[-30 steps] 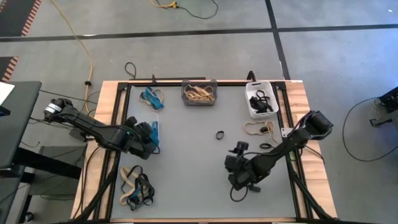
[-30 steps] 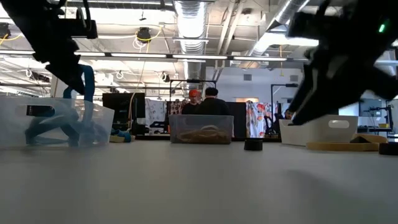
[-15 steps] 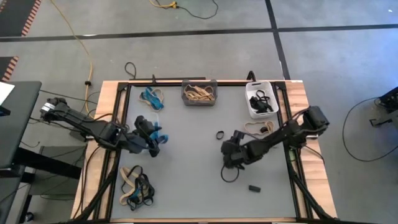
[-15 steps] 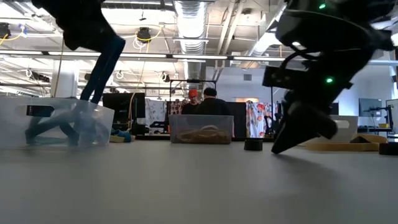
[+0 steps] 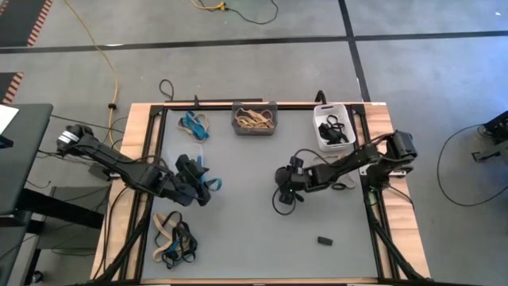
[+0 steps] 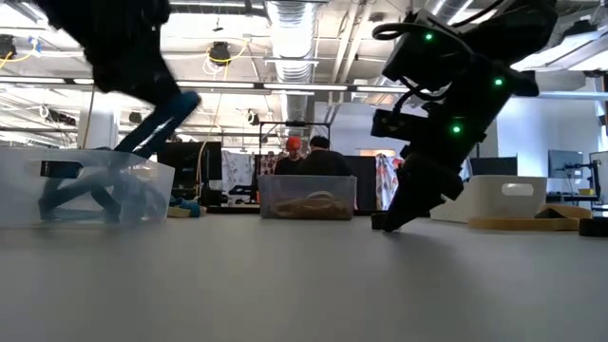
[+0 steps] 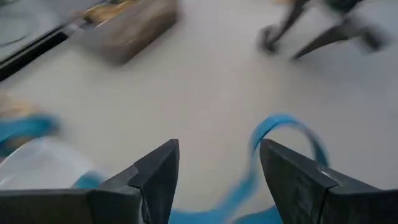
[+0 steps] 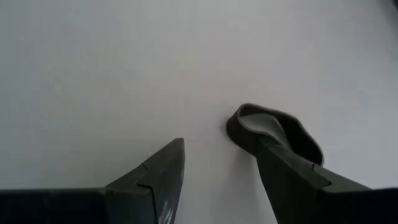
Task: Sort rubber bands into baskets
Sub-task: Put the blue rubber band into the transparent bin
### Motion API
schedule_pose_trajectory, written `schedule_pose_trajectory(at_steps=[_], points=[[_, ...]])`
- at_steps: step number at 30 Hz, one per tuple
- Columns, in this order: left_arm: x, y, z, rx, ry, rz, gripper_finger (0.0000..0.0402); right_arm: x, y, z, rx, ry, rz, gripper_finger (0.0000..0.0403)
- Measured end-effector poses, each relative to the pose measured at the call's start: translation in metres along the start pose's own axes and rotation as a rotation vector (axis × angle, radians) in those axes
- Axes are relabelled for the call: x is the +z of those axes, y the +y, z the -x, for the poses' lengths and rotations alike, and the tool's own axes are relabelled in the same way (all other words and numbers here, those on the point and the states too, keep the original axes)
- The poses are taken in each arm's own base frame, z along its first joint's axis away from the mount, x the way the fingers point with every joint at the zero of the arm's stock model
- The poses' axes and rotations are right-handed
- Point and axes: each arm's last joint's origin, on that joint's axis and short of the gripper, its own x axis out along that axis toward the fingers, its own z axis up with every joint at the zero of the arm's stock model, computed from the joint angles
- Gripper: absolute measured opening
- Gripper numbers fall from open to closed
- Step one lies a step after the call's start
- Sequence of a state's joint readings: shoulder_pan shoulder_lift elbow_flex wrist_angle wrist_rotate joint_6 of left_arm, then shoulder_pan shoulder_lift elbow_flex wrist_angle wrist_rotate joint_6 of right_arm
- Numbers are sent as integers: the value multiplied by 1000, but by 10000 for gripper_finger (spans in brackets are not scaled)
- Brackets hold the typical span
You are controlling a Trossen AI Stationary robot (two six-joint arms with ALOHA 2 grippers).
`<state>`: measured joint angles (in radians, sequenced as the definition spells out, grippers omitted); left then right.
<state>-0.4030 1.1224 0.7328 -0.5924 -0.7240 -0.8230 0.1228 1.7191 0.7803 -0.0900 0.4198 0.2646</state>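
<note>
Grey tabletop (image 5: 246, 230): spread right claw (image 8: 221, 171) over a thick black band (image 8: 277, 134)

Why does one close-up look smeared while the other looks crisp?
Left wrist view: smeared by motion, so the blue rubber band and the dark basket are streaks. Right wrist view: sharp, the black rubber band clear on the table, soft shadow beside it. Low view: both arms are dark shapes against bright ceiling lights.
</note>
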Motion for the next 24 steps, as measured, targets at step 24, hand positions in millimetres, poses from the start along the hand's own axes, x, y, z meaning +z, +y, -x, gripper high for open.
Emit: schedule_pose_trajectory(at_steps=[24], points=[[-4,-16,-7,-121,100,-80,215,8,4,0,79,-75,27,226]])
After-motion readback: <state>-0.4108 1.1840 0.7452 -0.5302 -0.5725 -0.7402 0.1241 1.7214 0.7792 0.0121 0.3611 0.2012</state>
